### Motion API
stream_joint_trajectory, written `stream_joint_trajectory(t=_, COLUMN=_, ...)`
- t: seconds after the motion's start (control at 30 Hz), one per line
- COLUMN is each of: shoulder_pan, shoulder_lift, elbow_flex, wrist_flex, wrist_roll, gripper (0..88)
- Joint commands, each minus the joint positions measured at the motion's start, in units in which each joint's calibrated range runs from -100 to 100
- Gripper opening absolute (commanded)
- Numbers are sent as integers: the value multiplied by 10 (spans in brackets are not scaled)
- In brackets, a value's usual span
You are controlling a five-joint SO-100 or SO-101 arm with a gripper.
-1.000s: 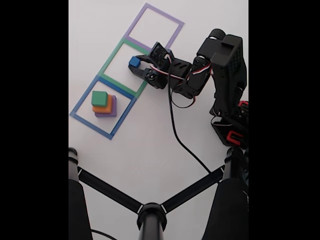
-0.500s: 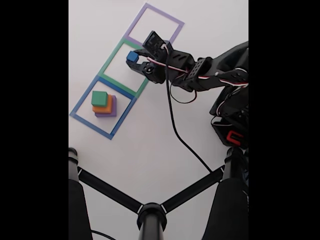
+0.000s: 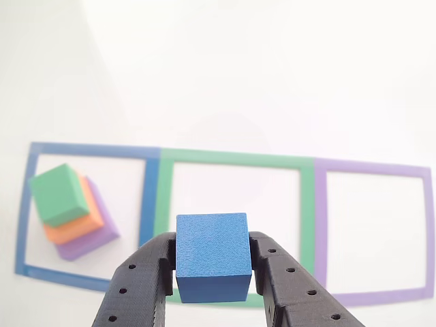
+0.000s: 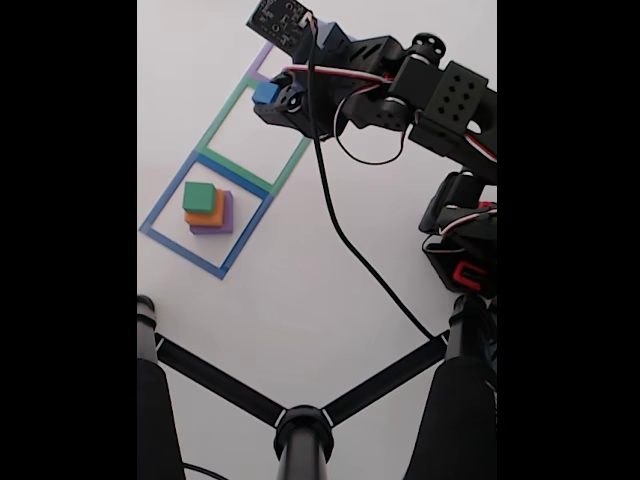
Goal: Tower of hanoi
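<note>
Black, 2-fingered, the gripper (image 3: 212, 266) is clamped on the blue cube (image 3: 212, 256), 1 finger pressed against each side of it. In the other view the cube hangs clear of the white table (image 3: 272, 82), in front of the near edge of the green tape square (image 3: 235, 158), which is the middle of 3 outlines in a row. In the fixed view the cube (image 4: 266, 93) shows at the gripper's (image 4: 268, 98) tip, over the far end of the green square (image 4: 222, 160) near where it meets the purple tape square (image 4: 255, 66); the arm (image 4: 420, 95) reaches in from the right, and a black cable (image 4: 335, 230) trails down from it across the table.

Well apart from the cube, the other 3 blocks sit stacked inside the blue tape square (image 3: 88, 151) at the left of the other view: the green block (image 3: 60, 193) on top, the orange block (image 3: 75, 225) under it, and the purple block (image 3: 85, 244) at the bottom, flat on the table. Each layer is offset a little from the one below. In the fixed view this stack (image 4: 207, 208) lies in the lower outline (image 4: 170, 240).

Black stand legs (image 4: 230, 390) cross the lower part of the fixed view.
</note>
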Motion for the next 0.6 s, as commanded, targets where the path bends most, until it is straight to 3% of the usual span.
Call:
stream_joint_trajectory(t=0.0, shoulder_pan=-44, shoulder_lift=-24, elbow_flex=-171, wrist_flex=147, wrist_roll=-37, gripper=26)
stream_joint_trajectory(t=0.33, shoulder_pan=-134, shoulder_lift=-27, elbow_flex=-375, wrist_flex=343, wrist_roll=-119, gripper=26)
stream_joint_trajectory(t=0.57, shoulder_pan=-156, shoulder_lift=-40, elbow_flex=-313, wrist_flex=313, wrist_roll=-86, gripper=29)
